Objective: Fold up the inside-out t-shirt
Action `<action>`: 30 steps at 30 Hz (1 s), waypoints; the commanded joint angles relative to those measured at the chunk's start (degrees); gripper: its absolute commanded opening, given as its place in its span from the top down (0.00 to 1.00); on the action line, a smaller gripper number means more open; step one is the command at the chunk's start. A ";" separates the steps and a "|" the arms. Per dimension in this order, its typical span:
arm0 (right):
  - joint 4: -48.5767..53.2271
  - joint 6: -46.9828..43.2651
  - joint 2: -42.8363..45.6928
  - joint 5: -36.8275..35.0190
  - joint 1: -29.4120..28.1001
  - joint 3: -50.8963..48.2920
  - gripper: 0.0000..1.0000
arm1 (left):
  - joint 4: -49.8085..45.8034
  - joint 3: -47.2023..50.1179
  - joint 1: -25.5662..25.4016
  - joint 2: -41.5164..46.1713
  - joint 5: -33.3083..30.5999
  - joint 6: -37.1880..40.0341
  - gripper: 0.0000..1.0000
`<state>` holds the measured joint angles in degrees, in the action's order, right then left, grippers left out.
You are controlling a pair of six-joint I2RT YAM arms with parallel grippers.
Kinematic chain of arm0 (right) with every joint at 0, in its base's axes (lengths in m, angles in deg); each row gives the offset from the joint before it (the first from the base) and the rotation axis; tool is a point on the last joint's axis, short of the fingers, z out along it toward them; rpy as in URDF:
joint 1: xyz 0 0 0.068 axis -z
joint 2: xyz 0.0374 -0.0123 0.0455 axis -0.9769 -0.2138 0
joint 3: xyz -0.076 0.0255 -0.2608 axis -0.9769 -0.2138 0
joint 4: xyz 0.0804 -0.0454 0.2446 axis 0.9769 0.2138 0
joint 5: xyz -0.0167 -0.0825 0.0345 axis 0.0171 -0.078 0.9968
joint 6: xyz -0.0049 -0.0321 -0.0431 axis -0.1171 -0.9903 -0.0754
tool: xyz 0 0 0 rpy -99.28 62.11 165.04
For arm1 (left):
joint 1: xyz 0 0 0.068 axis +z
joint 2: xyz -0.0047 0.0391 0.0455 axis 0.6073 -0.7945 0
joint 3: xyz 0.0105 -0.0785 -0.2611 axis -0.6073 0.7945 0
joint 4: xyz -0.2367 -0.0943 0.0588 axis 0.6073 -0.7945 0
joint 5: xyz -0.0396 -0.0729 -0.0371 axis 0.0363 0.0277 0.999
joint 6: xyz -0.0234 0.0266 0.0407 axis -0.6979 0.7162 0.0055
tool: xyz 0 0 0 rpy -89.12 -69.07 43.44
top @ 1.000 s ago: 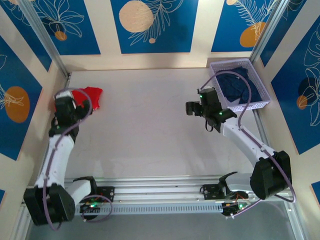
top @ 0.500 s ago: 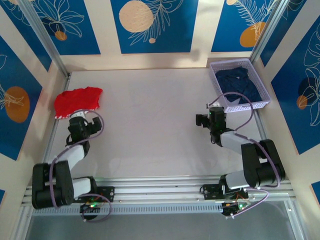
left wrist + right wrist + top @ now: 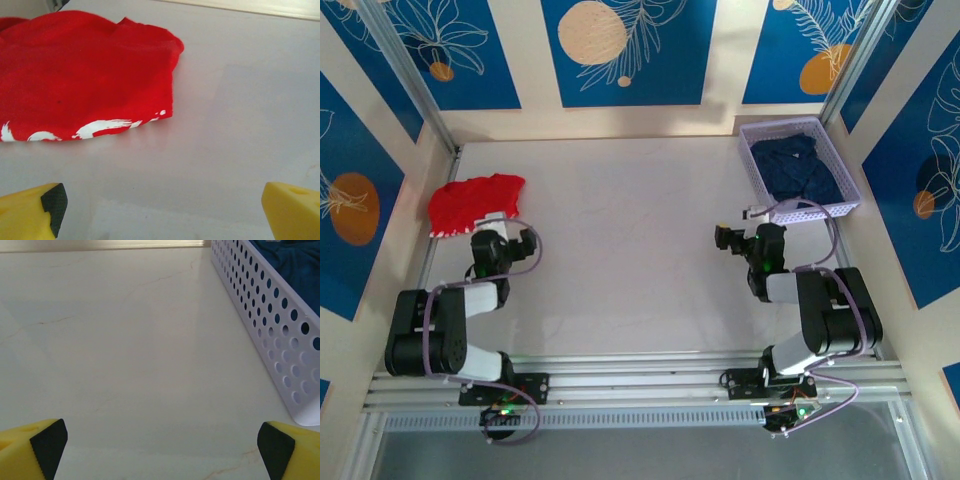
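Top external view puts the inside-out t-shirt at the far left of the table, close to the side wall. It lies as a compact, roughly rectangular red bundle, not spread out. On the left wrist camera the t-shirt shows soft, matte cloth with shallow rumples and a rounded far corner. White brush-like print marks peep out along its near edge, so I judge the printed face is turned under or inward there.

The left gripper sits just short of that near edge, clear of the cloth. In its own camera the left gripper has its yellow fingers spread wide with only bare tabletop between them. The right gripper is well apart on the other side, and the right gripper is equally spread and empty. Both arms are folded low near their bases, which reads to me as a parked pose.

The table is smooth, pale and faintly veined. Beside the right gripper stands a white perforated plastic basket holding dark navy clothing.
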<state>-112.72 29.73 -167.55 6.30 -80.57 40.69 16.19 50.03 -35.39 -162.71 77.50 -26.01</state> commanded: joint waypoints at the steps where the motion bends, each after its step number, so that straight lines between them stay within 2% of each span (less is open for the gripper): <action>1: -2.61 1.54 -1.04 4.17 1.33 1.14 0.00 | 2.63 -0.29 -1.57 0.17 -2.36 2.72 0.00; 4: -1.44 2.06 -0.95 5.75 2.23 1.64 0.00 | 3.83 -0.58 -4.07 -1.27 -3.79 5.46 0.00; 7: -0.75 2.10 -0.72 6.12 2.39 1.75 0.01 | 15.23 0.88 -6.42 -8.33 -5.22 8.19 0.00; 8: -0.90 2.12 -0.71 6.15 2.47 1.67 0.01 | 7.37 -0.47 -6.57 -5.59 -5.71 7.59 0.00; 10: -0.61 2.18 -0.74 6.40 2.56 1.86 0.01 | 10.09 -0.51 -6.82 -7.08 -6.06 8.16 0.00; 30: -0.51 2.07 -0.84 6.24 2.40 1.96 0.01 | 9.37 -0.32 -6.93 -6.52 -5.96 8.12 0.00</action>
<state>-112.50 31.19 -168.25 11.81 -78.39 41.30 23.21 50.01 -41.93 -169.68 72.32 -19.17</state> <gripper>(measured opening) 0.993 0.998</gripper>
